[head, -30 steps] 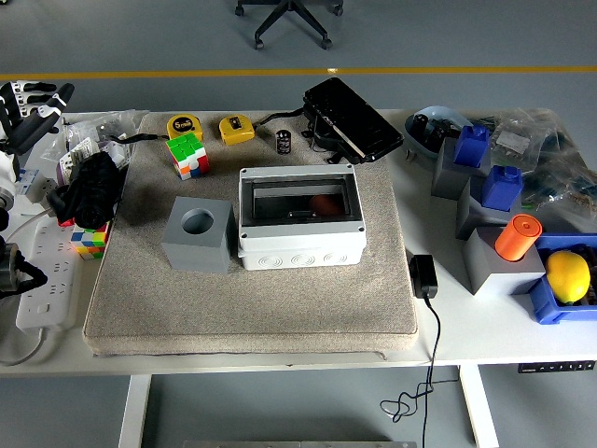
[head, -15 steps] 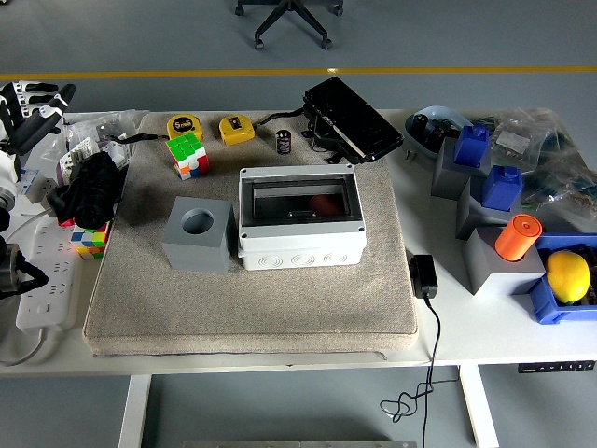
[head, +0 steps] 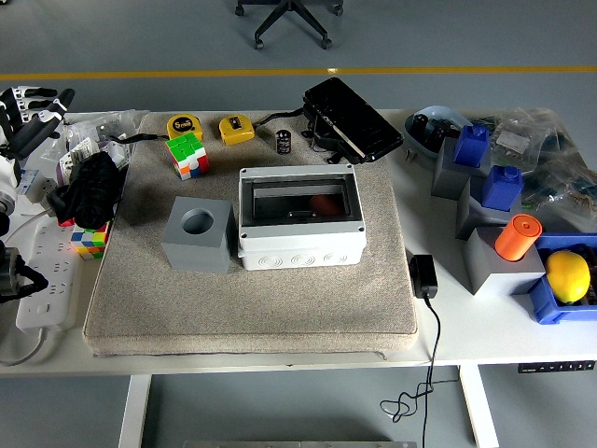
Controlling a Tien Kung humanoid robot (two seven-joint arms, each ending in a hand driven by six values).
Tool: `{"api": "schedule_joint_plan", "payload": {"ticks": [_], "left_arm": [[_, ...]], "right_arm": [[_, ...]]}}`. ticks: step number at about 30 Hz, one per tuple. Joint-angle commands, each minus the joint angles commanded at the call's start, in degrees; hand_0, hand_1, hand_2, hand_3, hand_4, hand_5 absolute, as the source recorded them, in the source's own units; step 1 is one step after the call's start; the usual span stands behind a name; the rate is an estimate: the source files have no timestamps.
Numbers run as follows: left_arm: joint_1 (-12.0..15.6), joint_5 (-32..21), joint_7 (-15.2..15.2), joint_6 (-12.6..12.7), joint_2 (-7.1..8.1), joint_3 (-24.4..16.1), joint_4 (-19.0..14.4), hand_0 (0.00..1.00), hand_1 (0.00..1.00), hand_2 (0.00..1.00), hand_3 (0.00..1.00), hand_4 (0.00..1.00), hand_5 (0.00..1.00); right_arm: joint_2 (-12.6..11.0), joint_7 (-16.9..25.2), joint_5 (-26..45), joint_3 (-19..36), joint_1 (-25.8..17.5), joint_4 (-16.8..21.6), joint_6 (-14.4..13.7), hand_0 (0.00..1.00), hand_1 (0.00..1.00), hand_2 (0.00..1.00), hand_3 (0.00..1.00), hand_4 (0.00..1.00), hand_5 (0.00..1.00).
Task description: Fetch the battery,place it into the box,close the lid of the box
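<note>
The battery (head: 284, 141), a small black cylinder, stands upright at the back of the grey mat (head: 252, 299), between a yellow tape measure and a black case. The light grey box (head: 299, 217) sits mid-mat. Its clear window lid looks to be lying down over the body, and a reddish shape shows through it. My left hand (head: 30, 110) hovers at the far left edge beside the table's back corner, fingers spread and holding nothing, well away from the battery and the box. My right arm is out of sight.
A grey block with a round hole (head: 197, 233) stands left of the box. Behind it sit a puzzle cube (head: 187, 154) and two yellow tape measures (head: 236, 128). A black case (head: 352, 119) lies at the back. A power strip (head: 42, 271) is on the left; blue and grey bins, an orange cylinder and a lemon (head: 567, 276) are on the right.
My left hand has stayed still at the left edge. Nothing on the table has moved.
</note>
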Motion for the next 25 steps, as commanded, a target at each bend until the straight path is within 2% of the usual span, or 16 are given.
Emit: {"api": "schedule_joint_plan", "payload": {"ticks": [25], "left_arm": [[-0.15,0.36,0.55,-0.26,-0.64,0.85,0.01,0.324,0.484,0.512,0.528,0.929,0.468]], "right_arm": [[0.19,-0.12,0.41,-0.34,-0.25,-0.06,0.11,0.593,0.605,0.574,0.561,0.929,0.448]]}}
